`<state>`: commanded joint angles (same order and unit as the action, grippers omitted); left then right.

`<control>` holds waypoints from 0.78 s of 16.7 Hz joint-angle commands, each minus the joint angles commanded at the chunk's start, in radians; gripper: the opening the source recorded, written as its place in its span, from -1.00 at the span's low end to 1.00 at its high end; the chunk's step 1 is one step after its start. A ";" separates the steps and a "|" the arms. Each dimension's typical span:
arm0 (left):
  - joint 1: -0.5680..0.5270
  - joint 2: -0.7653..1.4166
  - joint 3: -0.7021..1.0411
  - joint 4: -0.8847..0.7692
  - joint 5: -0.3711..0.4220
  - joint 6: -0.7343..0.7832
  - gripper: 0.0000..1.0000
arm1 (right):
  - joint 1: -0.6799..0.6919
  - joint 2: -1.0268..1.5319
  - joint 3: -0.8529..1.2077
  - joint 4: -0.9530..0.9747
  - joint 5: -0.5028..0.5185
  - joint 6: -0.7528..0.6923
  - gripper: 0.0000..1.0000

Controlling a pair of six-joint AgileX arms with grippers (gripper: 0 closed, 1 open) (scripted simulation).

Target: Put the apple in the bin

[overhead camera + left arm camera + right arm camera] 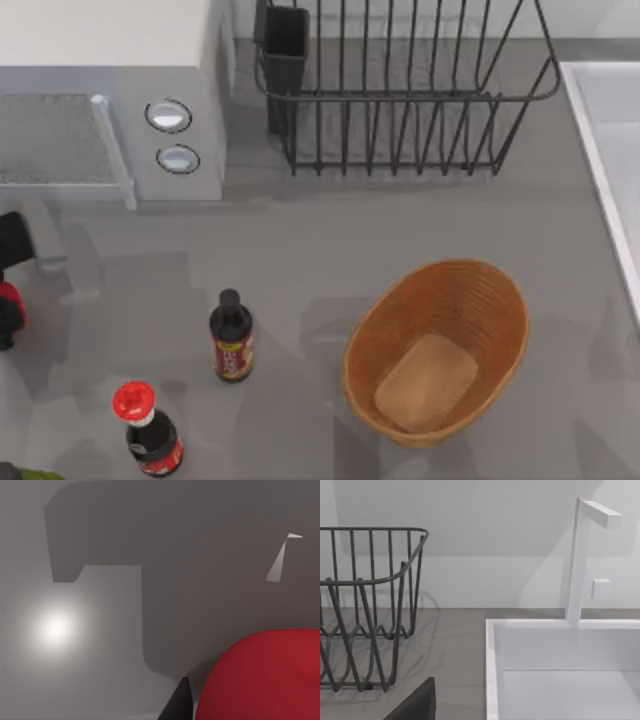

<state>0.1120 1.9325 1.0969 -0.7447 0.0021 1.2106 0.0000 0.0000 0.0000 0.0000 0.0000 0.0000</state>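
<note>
At the top view's far left edge the left gripper (8, 300) seems to hold the apple (262, 677) close against its jaws, well apart from the empty bin (500, 300) at lower right, presumably for carrying there.

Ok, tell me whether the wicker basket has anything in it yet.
Empty. In the top view the bin shows only its bare tan bottom. The apple is at the table's far left edge, by the left gripper.
</note>
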 joint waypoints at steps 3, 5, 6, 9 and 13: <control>0.002 -0.022 0.005 -0.017 -0.001 -0.005 -1.00 | 0.000 0.000 0.000 0.000 0.000 0.000 1.00; 0.006 -0.025 0.003 -0.029 -0.004 -0.005 -1.00 | 0.000 0.000 0.000 0.000 0.000 0.000 1.00; 0.012 -0.031 0.002 -0.050 -0.008 -0.006 -1.00 | 0.000 0.000 0.000 0.000 0.000 0.000 1.00; 0.037 -0.063 0.027 -0.150 -0.023 -0.003 -1.00 | 0.000 0.000 0.000 0.000 0.000 0.000 1.00; 0.047 -0.127 0.156 -0.327 -0.034 0.008 -1.00 | 0.000 0.000 0.000 0.000 0.000 0.000 1.00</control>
<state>0.1594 1.8052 1.2529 -1.0713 -0.0314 1.2187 0.0000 0.0000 0.0000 0.0000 0.0000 0.0000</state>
